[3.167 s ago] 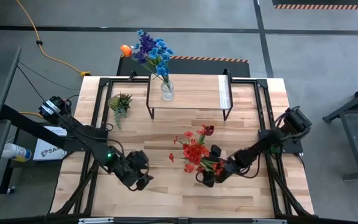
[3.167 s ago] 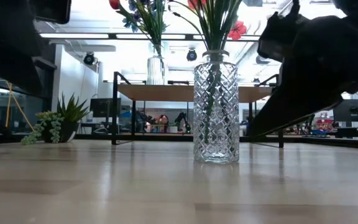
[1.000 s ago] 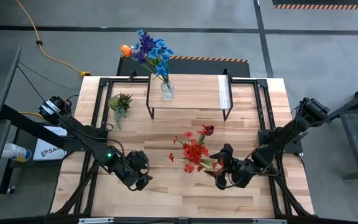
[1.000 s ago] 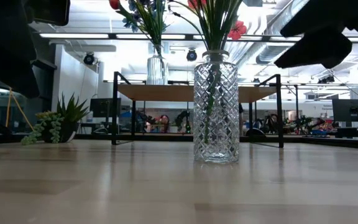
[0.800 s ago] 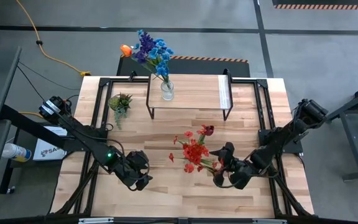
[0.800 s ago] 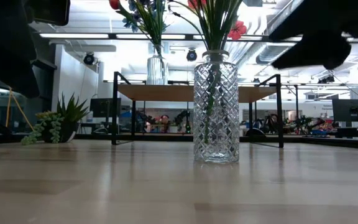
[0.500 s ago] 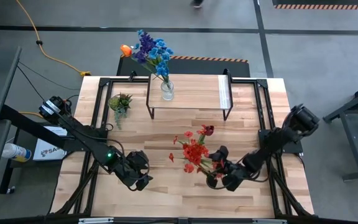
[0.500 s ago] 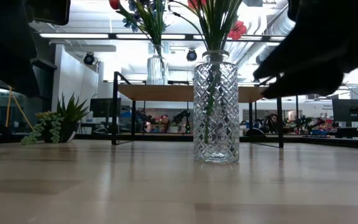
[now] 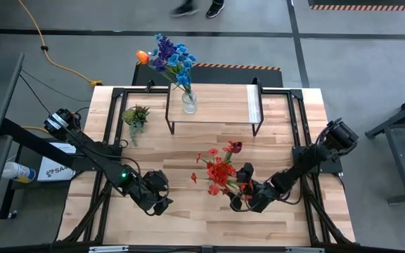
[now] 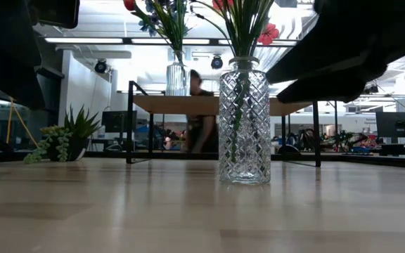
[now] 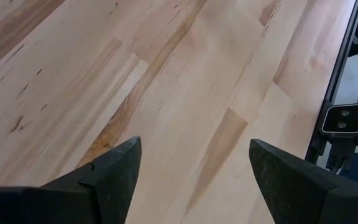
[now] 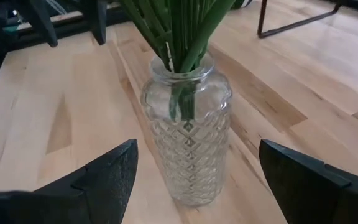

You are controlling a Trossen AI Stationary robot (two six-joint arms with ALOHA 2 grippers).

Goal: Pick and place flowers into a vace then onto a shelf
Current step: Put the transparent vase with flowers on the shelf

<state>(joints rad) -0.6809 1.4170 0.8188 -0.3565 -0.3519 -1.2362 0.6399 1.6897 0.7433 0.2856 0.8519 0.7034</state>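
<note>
Wooden tabletop [image 9: 188, 151] carries the shelf [image 9: 213, 105] at its far edge. Red flowers [image 9: 220, 171] stand in a glass vase [image 12: 187, 143] mid-table, just before the right claw [image 9: 243, 199], spread wide. Left claw [image 9: 162, 204] hovers spread, well apart.

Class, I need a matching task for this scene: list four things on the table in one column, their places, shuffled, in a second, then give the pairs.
Things:
1. cut-glass vase
2. ribbed vase
3. potted plant
4. right gripper

Places:
A. on the shelf
B. tabletop, left of the shelf
C. open, facing the cut-glass vase
D. tabletop, holding red flowers

Pairs: 1-D, 2-A, 3-B, 4-C
</note>
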